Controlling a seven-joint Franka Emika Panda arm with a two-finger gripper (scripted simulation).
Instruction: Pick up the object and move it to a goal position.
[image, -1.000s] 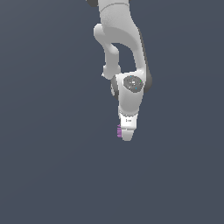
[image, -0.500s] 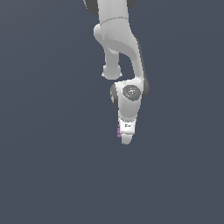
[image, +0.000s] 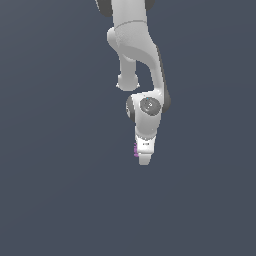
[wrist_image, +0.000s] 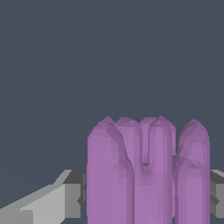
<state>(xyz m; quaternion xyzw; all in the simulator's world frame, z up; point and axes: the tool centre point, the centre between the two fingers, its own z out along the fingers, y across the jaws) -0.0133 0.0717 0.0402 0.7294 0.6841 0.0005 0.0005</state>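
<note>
The gripper (image: 144, 159) is squeezed tight on the purple block (wrist_image: 146, 173) and should keep squeezing while carrying it slowly.

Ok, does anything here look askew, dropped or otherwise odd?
Nothing stands out. The purple block sits upright between the gripper fingers; in the exterior view only a sliver of it shows beside the gripper.

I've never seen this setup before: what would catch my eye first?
The white arm hanging down the middle of a bare grey scene in the exterior view. In the wrist view, the ridged purple block fills the space between the grey fingers; outside, only a purple sliver shows beside the gripper.
</note>
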